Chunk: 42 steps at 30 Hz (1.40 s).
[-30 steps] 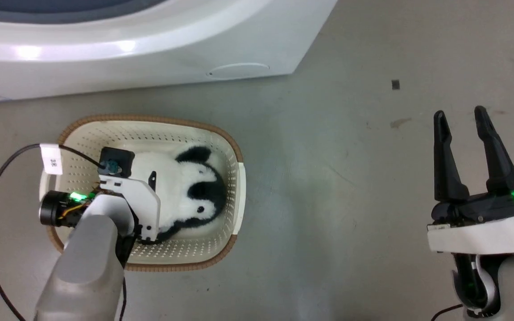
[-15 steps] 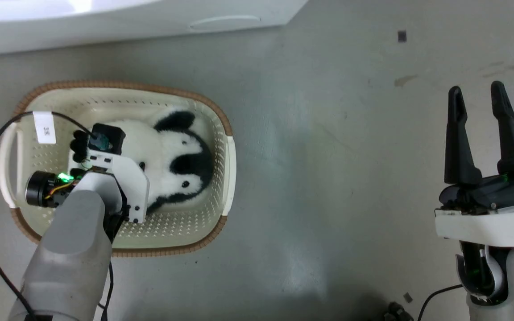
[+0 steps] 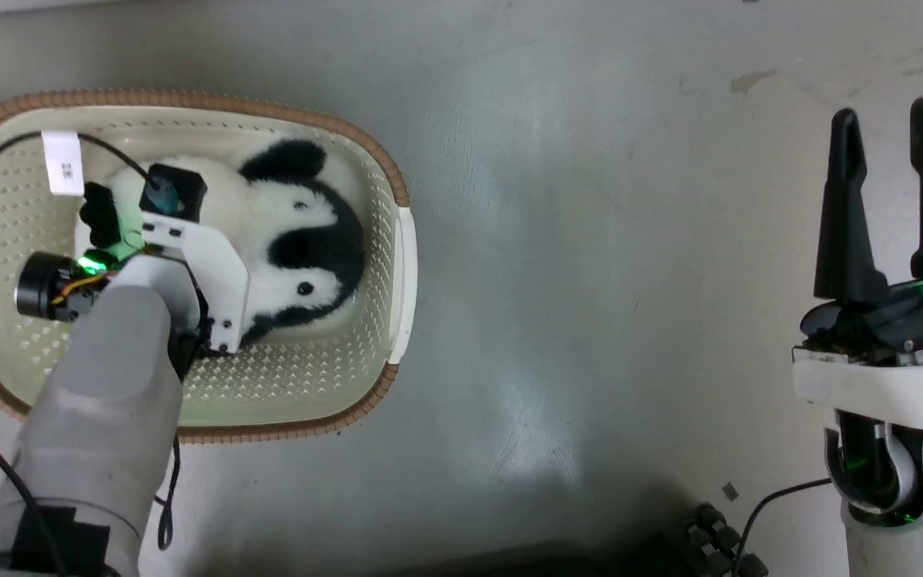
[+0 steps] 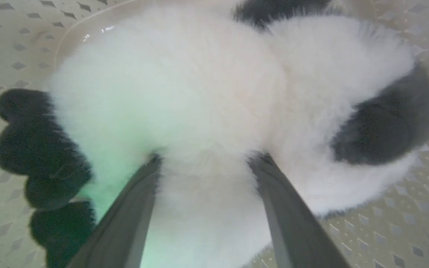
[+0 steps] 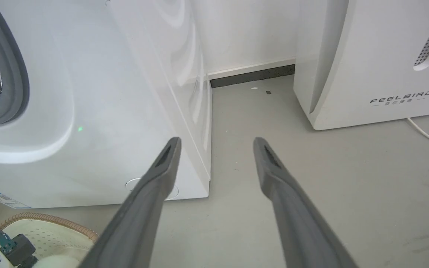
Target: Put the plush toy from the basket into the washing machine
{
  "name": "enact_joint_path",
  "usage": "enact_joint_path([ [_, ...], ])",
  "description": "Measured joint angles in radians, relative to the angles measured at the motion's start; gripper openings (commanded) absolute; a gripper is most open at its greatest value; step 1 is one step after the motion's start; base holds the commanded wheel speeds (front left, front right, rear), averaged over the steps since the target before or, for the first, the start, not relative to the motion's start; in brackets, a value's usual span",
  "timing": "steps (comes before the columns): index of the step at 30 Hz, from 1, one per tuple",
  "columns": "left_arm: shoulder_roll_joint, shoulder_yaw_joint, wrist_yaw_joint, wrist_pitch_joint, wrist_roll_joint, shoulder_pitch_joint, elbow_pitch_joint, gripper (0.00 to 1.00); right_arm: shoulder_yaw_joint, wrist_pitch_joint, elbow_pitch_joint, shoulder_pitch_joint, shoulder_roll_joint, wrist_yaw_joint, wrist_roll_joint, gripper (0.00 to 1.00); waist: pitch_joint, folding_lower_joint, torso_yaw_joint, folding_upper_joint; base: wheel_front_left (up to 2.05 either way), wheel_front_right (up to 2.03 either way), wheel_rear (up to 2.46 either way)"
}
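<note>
The black-and-white plush toy (image 3: 301, 240) lies in the cream basket (image 3: 385, 240) with the brown rim, on the floor at the left of the head view. My left arm's wrist (image 3: 197, 264) hangs over the toy's left half and hides the fingers there. In the left wrist view my left gripper (image 4: 207, 158) is open, both fingertips sunk into the white fur of the plush toy (image 4: 199, 93). My right gripper (image 3: 882, 120) stands open and empty over bare floor at the right. The washing machine (image 5: 88, 111) shows its grey gasket (image 5: 15, 74) in the right wrist view.
A white appliance lettered FEELBIRD (image 5: 367, 56) stands right of the washer, with a floor gap between them. A black cable with a white tag (image 3: 61, 164) runs across the basket's left side. More cables (image 3: 718, 537) lie at the bottom right.
The whole head picture has slid: the camera tipped down, and the washer's front left the top edge. My left wrist stays over the toy; a black paw now shows beside it.
</note>
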Motion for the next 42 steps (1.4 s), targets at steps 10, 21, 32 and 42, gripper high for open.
enact_joint_path([
  [10, 0.016, -0.037, -0.009, 0.034, -0.018, -0.087, 0.086, 0.0, 0.01, -0.021, -0.006, -0.024, 0.0, 0.0, 0.03, 1.0, 0.055, 0.0, -0.019, 0.0, 0.0, 0.0, 0.0],
  [21, 0.013, -0.057, -0.018, 0.004, -0.05, -0.092, 0.157, 0.0, 0.009, -0.031, 0.006, -0.037, 0.0, 0.0, 0.045, 1.0, 0.005, 0.0, -0.02, 0.0, 0.0, 0.0, 0.0],
  [32, -0.032, -0.077, -0.036, -0.087, -0.072, 0.03, 0.177, 0.0, 0.011, -0.031, 0.072, 0.007, 0.0, 0.0, 0.04, 1.0, -0.176, 0.0, 0.009, 0.0, 0.0, 0.0, 0.0],
  [42, -0.083, -0.109, -0.055, -0.201, -0.088, 0.1, 0.178, 0.0, 0.01, -0.031, 0.12, 0.089, 0.0, 0.0, 0.017, 1.0, -0.356, -0.0001, 0.062, 0.0, 0.0, 0.0, 0.0],
])
